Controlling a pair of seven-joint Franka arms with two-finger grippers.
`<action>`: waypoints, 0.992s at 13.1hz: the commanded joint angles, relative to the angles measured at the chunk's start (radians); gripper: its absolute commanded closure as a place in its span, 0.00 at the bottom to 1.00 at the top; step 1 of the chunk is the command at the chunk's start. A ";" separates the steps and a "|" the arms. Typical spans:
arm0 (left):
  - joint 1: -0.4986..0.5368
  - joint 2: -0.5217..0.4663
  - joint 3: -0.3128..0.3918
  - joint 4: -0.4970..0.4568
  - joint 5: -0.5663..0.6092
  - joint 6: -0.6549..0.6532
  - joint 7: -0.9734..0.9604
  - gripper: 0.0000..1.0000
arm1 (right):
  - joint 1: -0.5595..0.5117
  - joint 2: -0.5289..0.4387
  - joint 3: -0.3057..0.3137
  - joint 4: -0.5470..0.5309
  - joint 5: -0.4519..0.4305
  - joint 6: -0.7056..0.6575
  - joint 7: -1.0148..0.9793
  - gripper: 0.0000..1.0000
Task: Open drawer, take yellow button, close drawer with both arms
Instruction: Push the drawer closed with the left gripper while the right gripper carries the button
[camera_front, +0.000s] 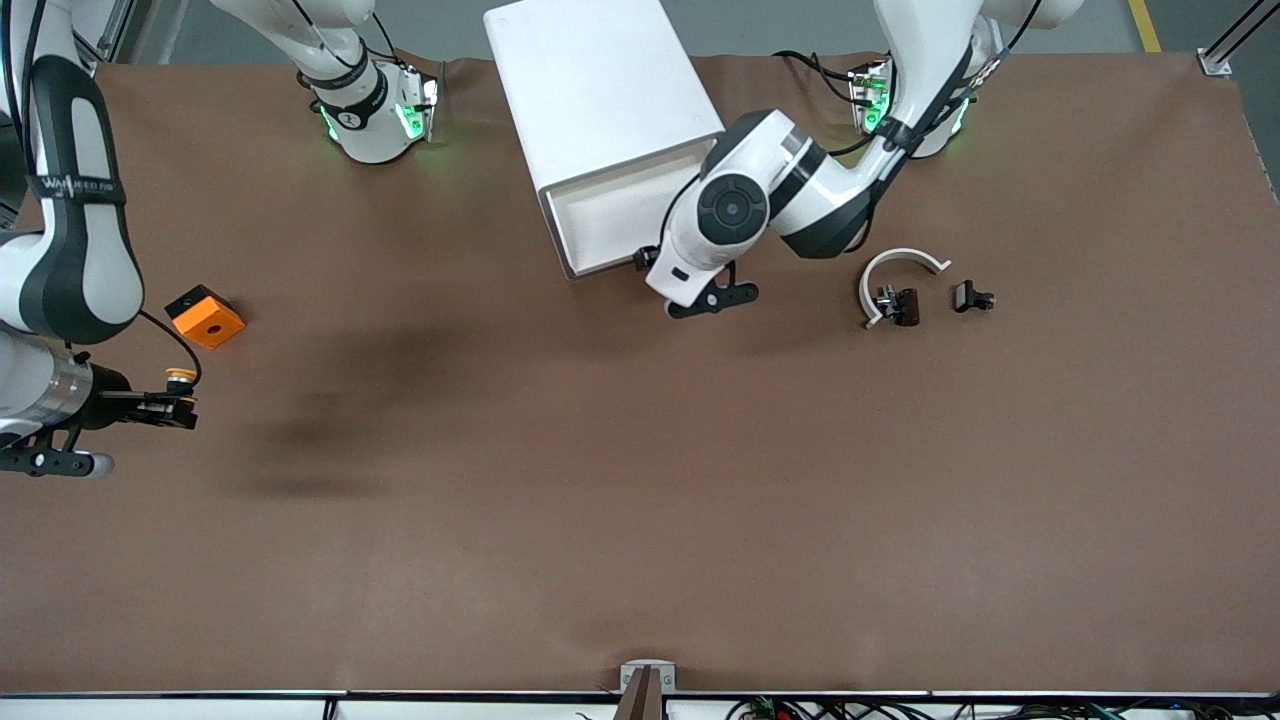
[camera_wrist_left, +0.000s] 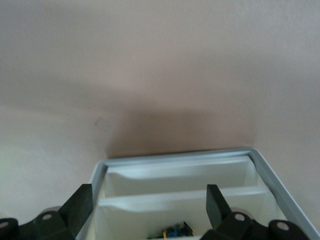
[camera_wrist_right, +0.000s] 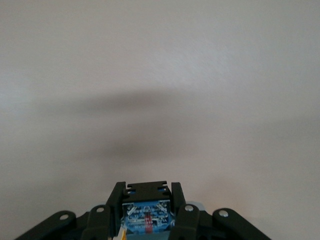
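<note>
The button (camera_front: 181, 376), with a round orange-yellow cap on a black-and-blue body (camera_wrist_right: 147, 210), sits between the fingers of my right gripper (camera_wrist_right: 147, 200), which is shut on it. That gripper (camera_front: 178, 404) hangs over the table at the right arm's end, close to the orange block. The white drawer (camera_front: 560, 232) stands pulled out of its cabinet (camera_front: 590, 80). My left gripper (camera_wrist_left: 149, 205) is open over the drawer's front end, one finger at the drawer's left edge, the other over the middle of the compartments. A small blue, yellow and black part (camera_wrist_left: 175, 231) lies in one compartment (camera_wrist_left: 150, 215).
An orange square block with a centre hole (camera_front: 205, 316) lies beside my right gripper. Toward the left arm's end lie a white curved piece (camera_front: 900, 262) and two small black clips (camera_front: 903, 305) (camera_front: 972, 297). Brown cloth covers the table (camera_front: 640, 500).
</note>
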 joint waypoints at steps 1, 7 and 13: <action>0.002 -0.006 -0.060 -0.005 0.006 -0.014 -0.070 0.00 | -0.053 0.062 0.023 0.010 -0.011 0.026 -0.004 1.00; -0.086 0.001 -0.084 -0.006 0.003 -0.014 -0.226 0.00 | -0.086 0.184 0.023 0.031 -0.043 0.112 -0.007 1.00; -0.104 0.004 -0.083 0.005 0.012 -0.016 -0.298 0.00 | -0.097 0.244 0.025 0.031 -0.066 0.206 -0.040 1.00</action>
